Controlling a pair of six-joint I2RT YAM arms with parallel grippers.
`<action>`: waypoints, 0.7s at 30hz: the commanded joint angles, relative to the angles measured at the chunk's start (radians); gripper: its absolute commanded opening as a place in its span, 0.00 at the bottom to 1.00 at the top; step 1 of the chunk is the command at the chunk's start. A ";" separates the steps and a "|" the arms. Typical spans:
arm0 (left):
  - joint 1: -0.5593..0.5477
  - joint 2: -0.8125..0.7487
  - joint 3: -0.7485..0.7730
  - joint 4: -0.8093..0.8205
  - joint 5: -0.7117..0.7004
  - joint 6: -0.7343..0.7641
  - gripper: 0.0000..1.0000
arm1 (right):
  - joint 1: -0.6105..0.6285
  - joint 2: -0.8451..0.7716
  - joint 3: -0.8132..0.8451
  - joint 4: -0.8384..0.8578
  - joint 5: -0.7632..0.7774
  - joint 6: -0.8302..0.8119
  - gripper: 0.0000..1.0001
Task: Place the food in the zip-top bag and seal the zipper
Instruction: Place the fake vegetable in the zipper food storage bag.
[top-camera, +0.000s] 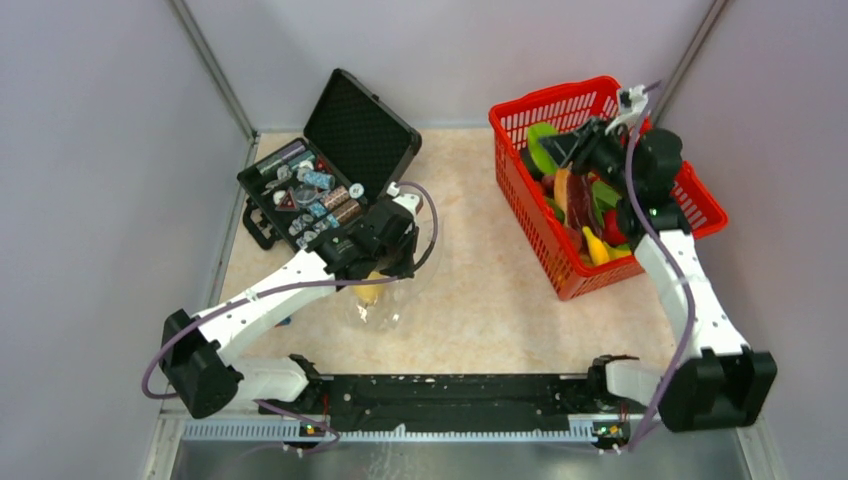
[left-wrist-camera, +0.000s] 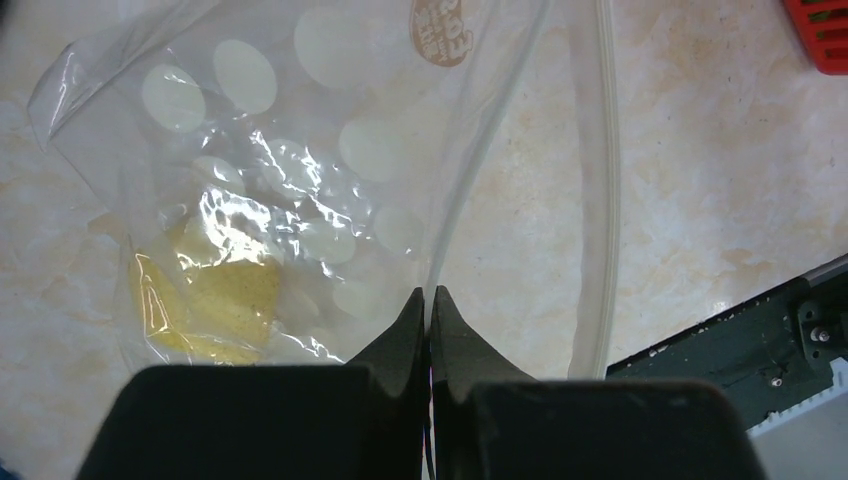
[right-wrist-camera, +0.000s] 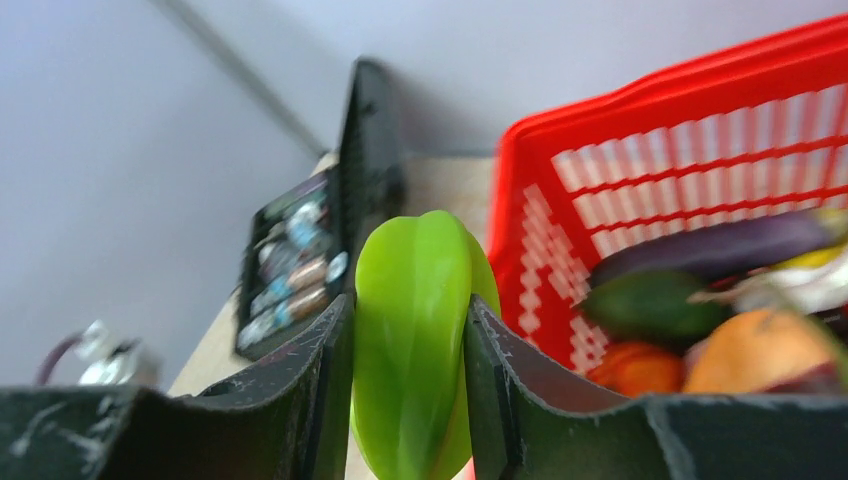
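Right hand (right-wrist-camera: 410, 305) pinches green pepper (right-wrist-camera: 415, 270) above basket (top-camera: 560, 100) — carry toward 8 o'clock to bag (left-wrist-camera: 300, 130). Your left hand (left-wrist-camera: 428, 297), pinching bag edge — raise it, widen mouth.

Green toy fruit (right-wrist-camera: 415, 340) in right hand (right-wrist-camera: 410, 305), beside red basket (right-wrist-camera: 650, 100)

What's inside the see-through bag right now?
One yellow food piece lies inside the zip-top bag, away from its mouth. Shiny crinkles cover part of it, so its exact shape cannot be told. Nothing else shows inside.
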 joint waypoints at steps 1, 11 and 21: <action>0.003 -0.048 0.005 0.060 -0.020 -0.022 0.00 | 0.095 -0.164 -0.109 0.026 -0.140 0.059 0.00; 0.003 -0.053 0.024 0.077 -0.015 -0.028 0.00 | 0.440 -0.294 -0.305 -0.009 -0.002 0.114 0.00; 0.002 -0.064 0.002 0.084 -0.031 -0.053 0.00 | 0.678 -0.132 -0.361 0.146 0.268 0.326 0.00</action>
